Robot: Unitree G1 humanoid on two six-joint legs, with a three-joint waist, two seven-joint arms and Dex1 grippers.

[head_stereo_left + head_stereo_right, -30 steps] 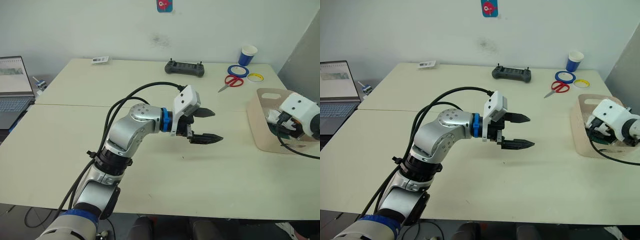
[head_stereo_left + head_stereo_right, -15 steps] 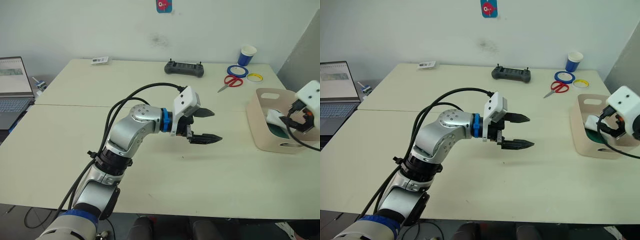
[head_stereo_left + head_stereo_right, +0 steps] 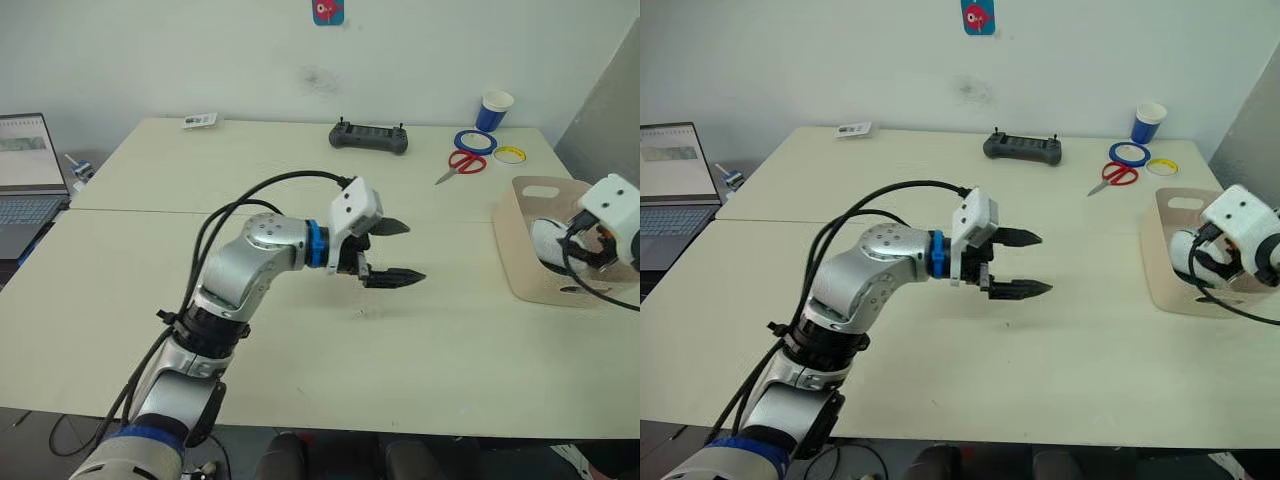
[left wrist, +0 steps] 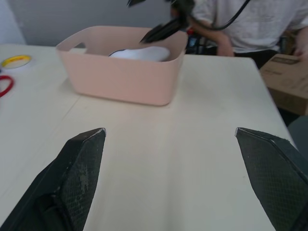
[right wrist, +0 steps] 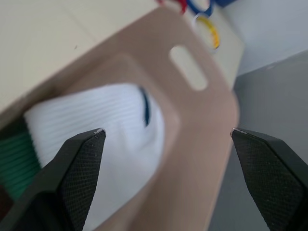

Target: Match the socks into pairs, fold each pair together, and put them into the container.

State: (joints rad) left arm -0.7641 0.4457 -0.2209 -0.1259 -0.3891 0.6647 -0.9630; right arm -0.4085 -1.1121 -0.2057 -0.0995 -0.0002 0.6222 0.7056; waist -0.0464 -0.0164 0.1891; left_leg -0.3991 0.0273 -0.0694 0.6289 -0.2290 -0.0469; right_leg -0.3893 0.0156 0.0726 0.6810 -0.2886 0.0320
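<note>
Left gripper (image 3: 396, 252): drawn back slightly toward the robot.
Right gripper (image 5: 166, 139): apparently raised slightly over the container (image 3: 520, 250).

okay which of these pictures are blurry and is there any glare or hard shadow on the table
Right wrist view: the container and white socks are soft, out of focus. Left wrist view: the fingers are sharp, the background slightly soft. Eye views: even light, no glare, a faint shadow under the left gripper.
</note>
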